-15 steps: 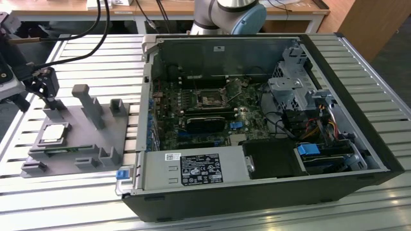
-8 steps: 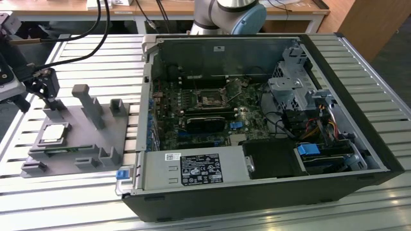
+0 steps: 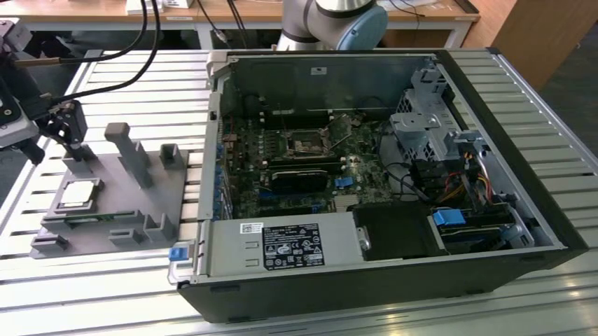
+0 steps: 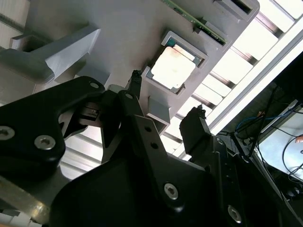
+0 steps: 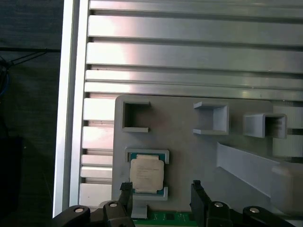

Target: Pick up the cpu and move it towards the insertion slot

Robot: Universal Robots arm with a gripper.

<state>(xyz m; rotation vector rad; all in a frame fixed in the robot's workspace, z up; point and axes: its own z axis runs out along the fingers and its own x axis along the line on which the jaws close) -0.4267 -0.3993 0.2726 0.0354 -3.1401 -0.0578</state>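
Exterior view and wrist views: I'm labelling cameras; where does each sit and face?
Exterior view: off the arm, looking down on computer case, grey fixture, end effector.
First wrist view: on the wrist, facing down past the end effector at the cpu.
Second wrist view: on the wrist, slanted past the end effector.
Shared by both wrist views: cpu, grey fixture.

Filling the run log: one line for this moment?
gripper: open, near cpu | cpu: in grey fixture recess, ungripped | insertion slot: on motherboard, apart

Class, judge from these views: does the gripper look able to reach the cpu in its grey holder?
Probably yes: the gripper hangs open near the cpu, whose top lies bare in the grey holder, with nothing between them.
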